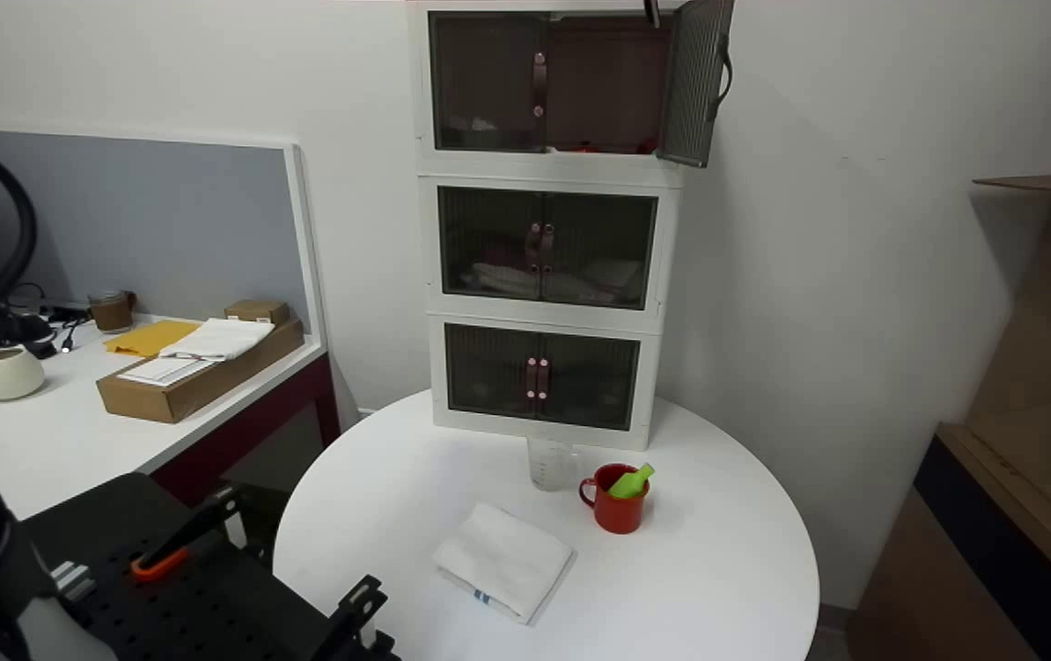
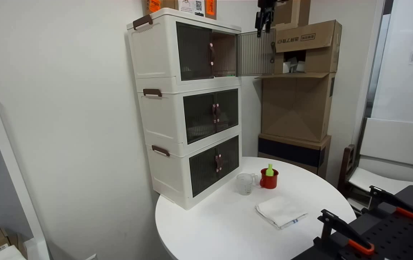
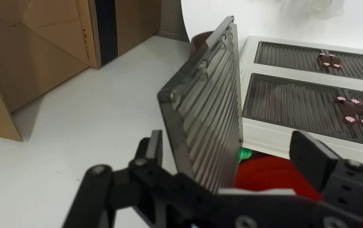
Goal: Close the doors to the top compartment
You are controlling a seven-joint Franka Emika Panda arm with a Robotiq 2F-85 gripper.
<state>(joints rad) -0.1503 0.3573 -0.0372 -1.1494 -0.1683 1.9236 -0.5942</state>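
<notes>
The top compartment [image 1: 612, 78] of the white cabinet is half open. In both exterior views its closed door [image 1: 488, 83] [image 2: 193, 50] covers one half. The other door, the open door [image 1: 698, 83] [image 2: 255, 54], swings outward past the cabinet's side. In the wrist view this open door [image 3: 213, 110] stands edge-on between my spread fingers, one finger on each side of it. My gripper [image 3: 232, 147] is open and holds nothing. In an exterior view the gripper [image 2: 263, 29] hangs at the open door's upper edge; I cannot tell whether it touches it. Only a fingertip shows in an exterior view [image 1: 652, 11].
Red [image 3: 270, 174] and green [image 3: 245, 154] items lie inside the top compartment. The middle and lowest door pairs are closed. Cardboard boxes [image 2: 294, 104] stand beside the cabinet. A clear jug [image 2: 245, 184], red mug [image 2: 269, 179] and folded towel [image 2: 280, 213] are on the round table [image 2: 210, 234].
</notes>
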